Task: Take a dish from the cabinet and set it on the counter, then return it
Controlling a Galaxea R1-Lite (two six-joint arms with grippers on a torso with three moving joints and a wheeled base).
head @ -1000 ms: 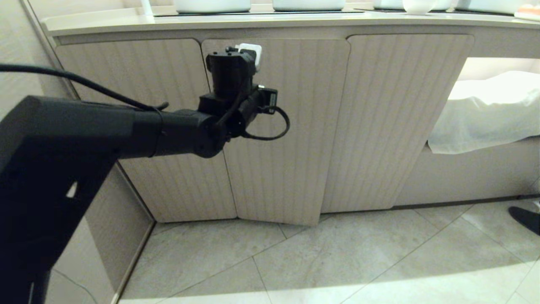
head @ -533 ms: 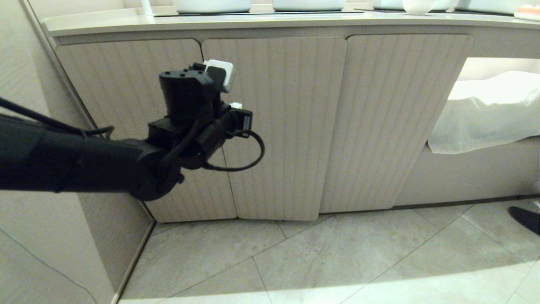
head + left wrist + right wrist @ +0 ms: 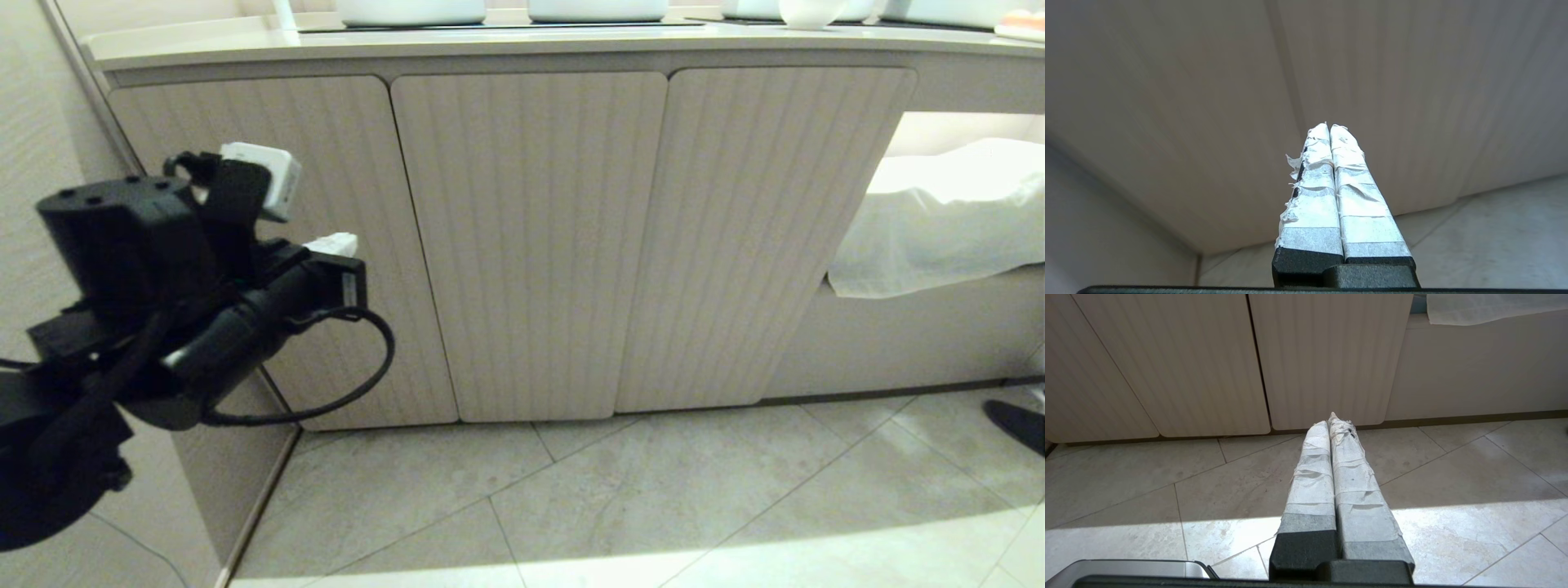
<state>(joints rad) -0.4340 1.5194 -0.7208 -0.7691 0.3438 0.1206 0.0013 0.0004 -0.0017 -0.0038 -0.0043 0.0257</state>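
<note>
Cabinet fills the view, all three ribbed doors closed flat, so whatever sits inside is hidden. Counter above carries white vessels, only their bases showing; the dish can't be picked out. Left claw clenched, empty, before the left door. Right claw clenched, empty, above the floor tiles.

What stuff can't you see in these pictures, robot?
- Inside the cabinet: all three doors are closed in the head view, so any dish in there is hidden.
- White containers on the counter: cut off by the head view's top edge.
- Dark thing on the floor: cut off at the right edge.
- Left claw: shut in its wrist view; in the head view the arm's own body hides all but the tips.
</note>
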